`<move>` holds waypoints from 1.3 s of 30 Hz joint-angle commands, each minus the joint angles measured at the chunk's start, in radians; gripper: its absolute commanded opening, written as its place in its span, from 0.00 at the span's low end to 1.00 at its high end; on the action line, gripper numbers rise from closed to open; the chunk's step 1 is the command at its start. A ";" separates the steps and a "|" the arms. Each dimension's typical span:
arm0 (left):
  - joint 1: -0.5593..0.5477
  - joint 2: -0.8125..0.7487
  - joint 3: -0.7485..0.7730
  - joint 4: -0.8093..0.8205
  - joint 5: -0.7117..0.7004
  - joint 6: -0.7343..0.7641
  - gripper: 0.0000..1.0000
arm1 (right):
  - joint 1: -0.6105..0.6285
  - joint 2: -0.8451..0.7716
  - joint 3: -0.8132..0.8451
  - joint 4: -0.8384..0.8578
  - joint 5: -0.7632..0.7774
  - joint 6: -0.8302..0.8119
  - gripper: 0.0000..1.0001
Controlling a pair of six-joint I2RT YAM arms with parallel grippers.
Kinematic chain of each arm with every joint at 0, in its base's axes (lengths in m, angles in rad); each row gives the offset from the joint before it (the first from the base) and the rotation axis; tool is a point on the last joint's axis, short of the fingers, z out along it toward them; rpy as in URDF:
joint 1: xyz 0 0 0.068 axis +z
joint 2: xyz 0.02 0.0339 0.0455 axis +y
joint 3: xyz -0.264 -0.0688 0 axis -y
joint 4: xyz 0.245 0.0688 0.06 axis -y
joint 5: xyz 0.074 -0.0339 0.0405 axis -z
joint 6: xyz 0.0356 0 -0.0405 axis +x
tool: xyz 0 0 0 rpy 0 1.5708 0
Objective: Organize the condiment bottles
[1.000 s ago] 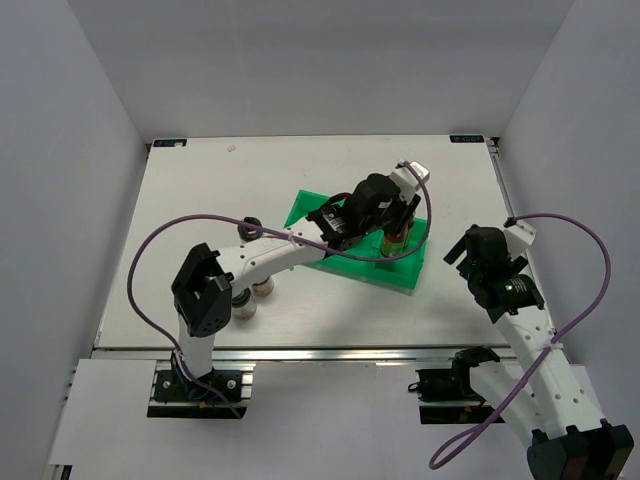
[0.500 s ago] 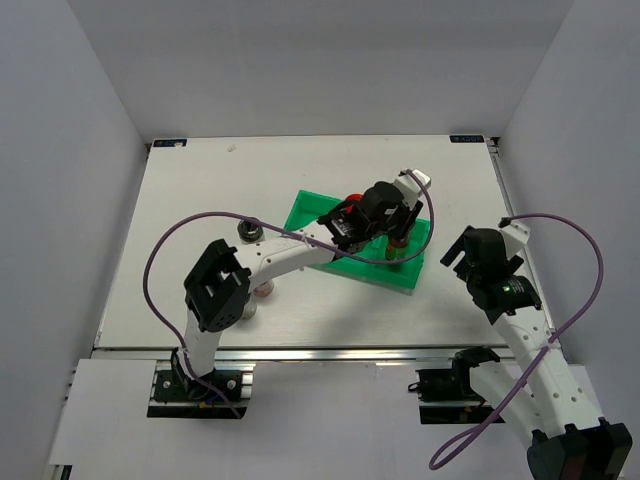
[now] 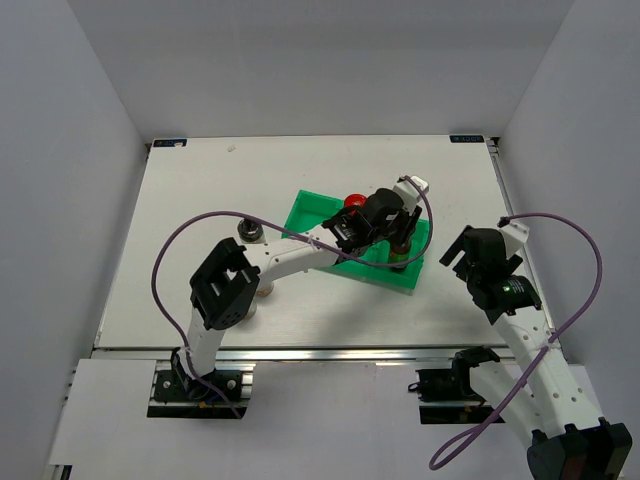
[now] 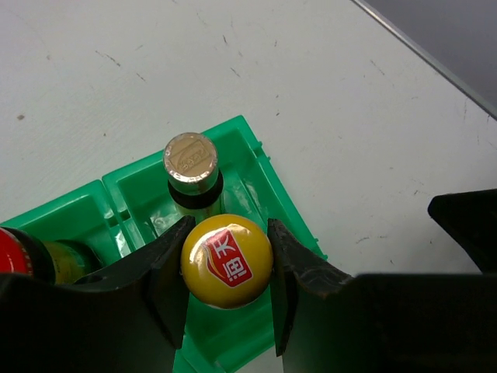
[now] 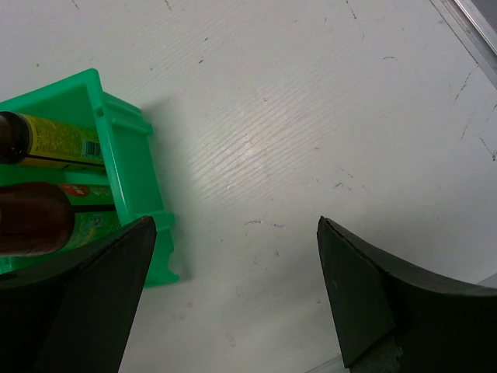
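Left gripper (image 4: pixel 227 250) has swung the yellow-capped sauce bottle (image 4: pixel 227 264) rightward and lower, into the end compartment of the green tray (image 4: pixel 256 140).

I see the jaws clamped on either side of its cap at lower centre of the wrist frame. The bottle is upright, its long axis straight down between them, and I cannot tell whether its base has landed. A gold-capped bottle (image 4: pixel 191 155) stands just above it in the same compartment, the tightest neighbour. The red-lidded jar (image 4: pixel 12 252) sits one compartment left. My right gripper (image 5: pixel 233 233) hangs farther off over the table (image 5: pixel 311 116), jaws wide apart, holding nothing.
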 commanded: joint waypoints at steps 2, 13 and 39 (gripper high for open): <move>-0.005 -0.031 0.017 0.100 0.008 -0.021 0.27 | -0.003 -0.005 -0.005 0.035 0.000 -0.016 0.89; -0.005 -0.025 0.067 0.013 0.034 -0.008 0.78 | -0.003 -0.028 -0.001 0.033 -0.004 -0.022 0.89; 0.015 -0.555 -0.253 -0.458 -0.484 -0.311 0.98 | -0.004 -0.095 0.160 0.164 -0.265 -0.230 0.89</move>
